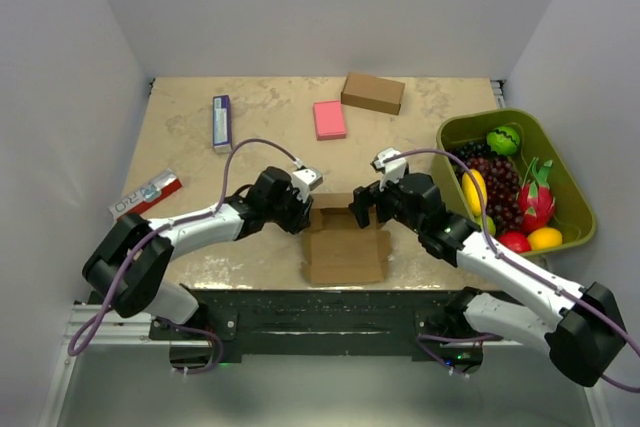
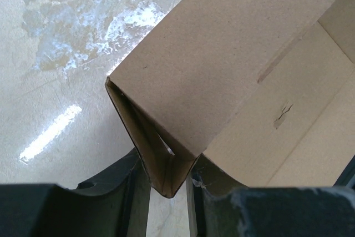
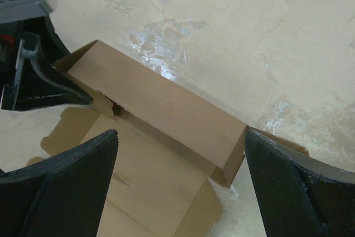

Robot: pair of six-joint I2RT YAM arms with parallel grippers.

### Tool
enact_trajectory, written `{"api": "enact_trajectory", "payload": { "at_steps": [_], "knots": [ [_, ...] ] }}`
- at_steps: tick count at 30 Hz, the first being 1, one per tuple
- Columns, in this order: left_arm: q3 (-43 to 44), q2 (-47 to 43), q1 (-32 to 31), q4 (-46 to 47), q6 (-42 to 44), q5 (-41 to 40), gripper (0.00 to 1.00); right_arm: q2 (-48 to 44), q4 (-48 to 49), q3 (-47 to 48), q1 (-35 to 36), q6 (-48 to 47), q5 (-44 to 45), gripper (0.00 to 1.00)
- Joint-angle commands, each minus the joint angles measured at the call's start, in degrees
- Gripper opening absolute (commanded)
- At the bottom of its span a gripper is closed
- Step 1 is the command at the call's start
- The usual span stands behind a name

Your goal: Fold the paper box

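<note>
The paper box (image 1: 345, 247) is a brown cardboard cut-out lying flat near the table's front edge, with its far wall folded up. My left gripper (image 1: 306, 209) is at the wall's left end. In the left wrist view, it (image 2: 166, 170) is shut on the folded corner of the box (image 2: 222, 54). My right gripper (image 1: 362, 209) is at the right end. In the right wrist view, it (image 3: 180, 133) is open wide, its fingers (image 3: 72, 181) on either side of the upright wall (image 3: 161, 104) without touching it. The left gripper (image 3: 33, 76) shows there at the wall's far end.
A pink block (image 1: 329, 119) and a ready-made brown box (image 1: 373, 93) lie at the back. A blue-and-white packet (image 1: 221, 122) and a red-and-white packet (image 1: 147, 193) lie on the left. A green basket (image 1: 465, 127) of toy fruit stands at the right.
</note>
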Motion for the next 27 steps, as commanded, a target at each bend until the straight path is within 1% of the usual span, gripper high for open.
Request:
{"api": "enact_trajectory", "payload": {
  "at_steps": [1, 3, 7, 10, 11, 12, 15, 18, 20, 23, 26, 27],
  "knots": [
    [4.2, 0.3, 0.6, -5.5, 1.1, 3.1, 0.00, 0.0, 4.5, 0.0, 3.5, -5.1, 2.0, 0.98],
    [5.7, 0.5, 0.6, -7.1, 1.1, 3.7, 0.00, 1.5, 4.2, 1.4, 5.9, -7.3, 3.8, 0.95],
    [6.2, 0.5, 0.9, -8.4, 0.9, 3.3, 0.00, 4.5, 4.2, 2.7, 7.9, -11.2, 4.7, 0.91],
    [6.3, 0.6, 1.3, -8.5, 1.1, 3.3, 0.00, 6.3, 5.1, 2.6, 10.2, -14.2, 7.2, 0.91],
    [6.4, 0.7, 1.3, -8.5, 1.3, 3.7, 0.00, 6.9, 5.2, 3.0, 10.9, -15.3, 8.5, 0.91],
    [6.4, 0.7, 1.3, -8.5, 1.6, 3.7, 0.00, 8.4, 5.6, 3.3, 12.2, -15.8, 12.1, 0.91],
    [6.5, 0.6, 1.3, -8.6, 1.7, 3.9, 0.00, 10.5, 7.5, 3.8, 14.6, -18.2, 19.0, 0.91],
    [6.4, 0.6, 1.2, -8.5, 1.9, 4.1, 0.00, 12.6, 9.4, 4.0, 15.9, -20.3, 23.6, 0.90],
    [6.5, 0.7, 1.2, -8.4, 2.0, 4.3, 0.00, 13.3, 11.0, 4.0, 16.6, -21.7, 25.1, 0.89],
    [6.4, 0.8, 1.3, -8.3, 2.2, 4.6, 0.00, 15.4, 12.2, 4.4, 17.6, -22.8, 28.5, 0.84],
    [6.3, 0.8, 1.3, -7.7, 2.2, 4.9, 0.00, 17.8, 11.9, 5.4, 18.3, -23.7, 29.6, 0.76],
    [6.2, 0.8, 1.3, -7.5, 2.2, 4.9, 0.00, 18.2, 12.2, 5.5, 18.7, -23.9, 30.0, 0.70]
  ]
}}
